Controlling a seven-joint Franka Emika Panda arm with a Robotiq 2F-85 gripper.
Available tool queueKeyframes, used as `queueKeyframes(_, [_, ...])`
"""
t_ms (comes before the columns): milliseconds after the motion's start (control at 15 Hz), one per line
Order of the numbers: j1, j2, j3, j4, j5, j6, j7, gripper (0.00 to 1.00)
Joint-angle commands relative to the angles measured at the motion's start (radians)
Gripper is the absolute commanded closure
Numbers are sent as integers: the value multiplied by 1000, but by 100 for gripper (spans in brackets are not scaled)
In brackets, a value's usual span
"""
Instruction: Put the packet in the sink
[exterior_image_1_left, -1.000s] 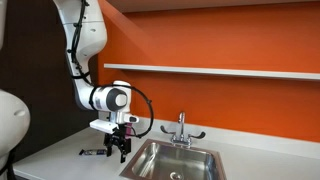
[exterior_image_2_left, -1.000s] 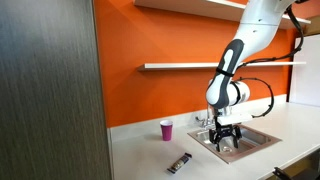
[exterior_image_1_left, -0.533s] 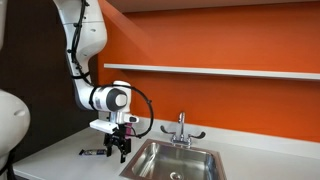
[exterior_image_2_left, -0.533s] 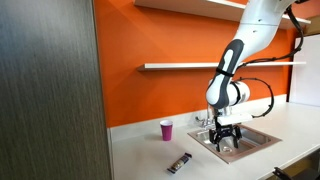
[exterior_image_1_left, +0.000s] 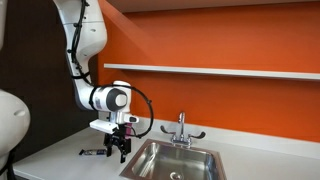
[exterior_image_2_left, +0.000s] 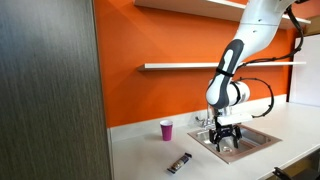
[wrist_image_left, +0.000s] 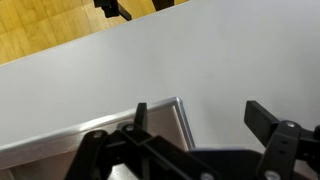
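1. One small dark packet (exterior_image_2_left: 180, 162) lies flat on the white surface (exterior_image_2_left: 140, 155), around the middle of its depth and well apart from the sink (exterior_image_2_left: 258, 140). It is not yet picked up, so the task looks barely begun.
2. Jaws are spread wide and hold nothing. They hang from the arm (exterior_image_1_left: 85, 40), pointing down over the near corner of the sink (exterior_image_1_left: 190, 160). By my reading, they stand open because a grasp comes next.
3. Between packet and sink lies bare surface, so the arm would need to travel away from the basin to reach the packet.
4. Both exterior views show the packet (exterior_image_1_left: 93, 152) and the jaws together. One of them also shows the pink cup (exterior_image_2_left: 166, 130) standing behind the packet, against the orange wall. Another shows the chrome tap (exterior_image_1_left: 181, 128) at the back of the basin.
5. Only the wrist view shows the steel rim (wrist_image_left: 40, 155) directly beneath the jaws. It also has a dark shape on the wooden floor beyond the surface's far edge.
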Motion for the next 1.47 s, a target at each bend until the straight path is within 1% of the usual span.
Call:
queueKeyframes(0, [-7, 12, 15, 24, -25, -4, 5, 0])
queueKeyframes(200, [10, 29, 23, 58, -65, 1, 13, 0])
queueKeyframes(533, [55, 85, 68, 154, -113, -17, -7, 0])
queueKeyframes(933, [101, 155, 113, 258, -117, -29, -58, 0])
queueKeyframes(1400, [122, 216, 158, 341, -101, -48, -138, 0])
